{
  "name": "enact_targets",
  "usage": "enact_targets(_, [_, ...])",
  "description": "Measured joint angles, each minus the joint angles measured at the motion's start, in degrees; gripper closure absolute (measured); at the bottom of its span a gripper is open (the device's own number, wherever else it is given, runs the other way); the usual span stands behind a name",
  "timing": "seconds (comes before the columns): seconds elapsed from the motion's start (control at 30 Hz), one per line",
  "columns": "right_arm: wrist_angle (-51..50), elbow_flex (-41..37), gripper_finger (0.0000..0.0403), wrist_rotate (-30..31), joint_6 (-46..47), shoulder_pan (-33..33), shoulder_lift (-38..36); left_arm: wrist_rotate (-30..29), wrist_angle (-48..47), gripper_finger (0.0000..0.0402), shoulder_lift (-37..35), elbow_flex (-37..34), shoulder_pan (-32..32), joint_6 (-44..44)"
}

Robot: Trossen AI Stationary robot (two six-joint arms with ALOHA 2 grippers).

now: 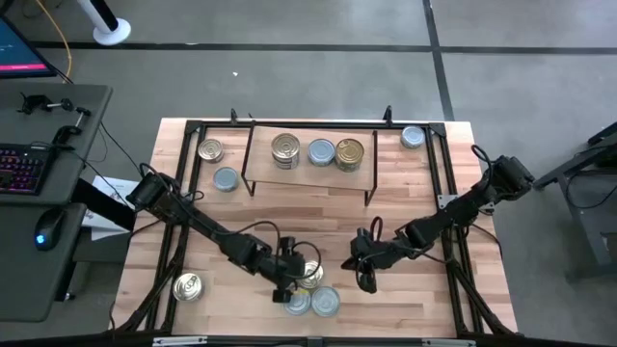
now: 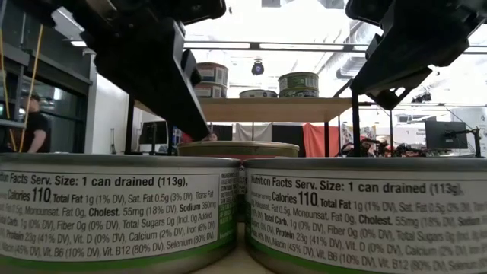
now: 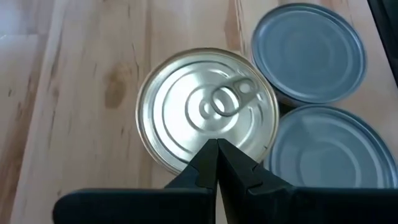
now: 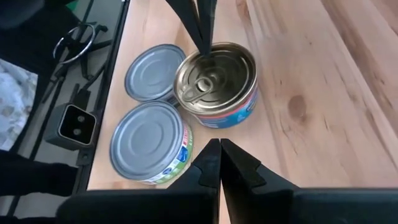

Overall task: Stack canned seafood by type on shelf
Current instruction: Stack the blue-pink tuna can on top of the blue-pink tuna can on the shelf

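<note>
A silver pull-tab can [image 3: 208,106] [image 4: 217,78] stands on the table near its near edge, touching two pale blue-silver cans [image 3: 308,53] [image 3: 326,149]. My left gripper [image 3: 217,144] [image 1: 294,277] is shut and points down at the pull-tab can's lid. My right gripper [image 4: 220,144] [image 1: 364,278] is shut and hovers to the right of this group, touching nothing. The shelf [image 1: 299,176] stands at the far side and carries a gold stack [image 1: 285,149], a blue-silver can [image 1: 321,151] and another gold stack [image 1: 349,154]. My left gripper comes from above with its shut fingertips [image 4: 204,46] at the pull-tab can's lid, close to its rim [image 4: 208,56]. I cannot tell whether they touch it. The can stands upright on the table.
Loose cans stand left of the shelf [image 1: 210,149] [image 1: 226,178], at the far right corner [image 1: 412,137] and at the near left [image 1: 188,286]. A black frame [image 1: 183,154] borders the table. Bare wood lies between shelf and grippers. A person [image 2: 30,122] stands in the room beyond.
</note>
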Motion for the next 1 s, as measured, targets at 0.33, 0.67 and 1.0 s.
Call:
enact_targets(0.33, [0.3, 0.0, 0.0403, 0.2, -0.5, -0.5, 0.0, 0.1, 0.1, 0.0401, 0.0, 0.0, 0.6, 0.0])
enact_targets(0.67, [0.2, 0.0, 0.0403, -2.8, -0.4, -0.5, 0.0, 0.4, 0.1, 0.0401, 0.0, 0.0, 0.6, -0.5])
enact_targets(1.0, [0.1, 0.0, 0.0403, -2.9, -0.2, -0.5, 0.0, 5.8, 0.2, 0.0401, 0.0, 0.0, 0.6, 1.5])
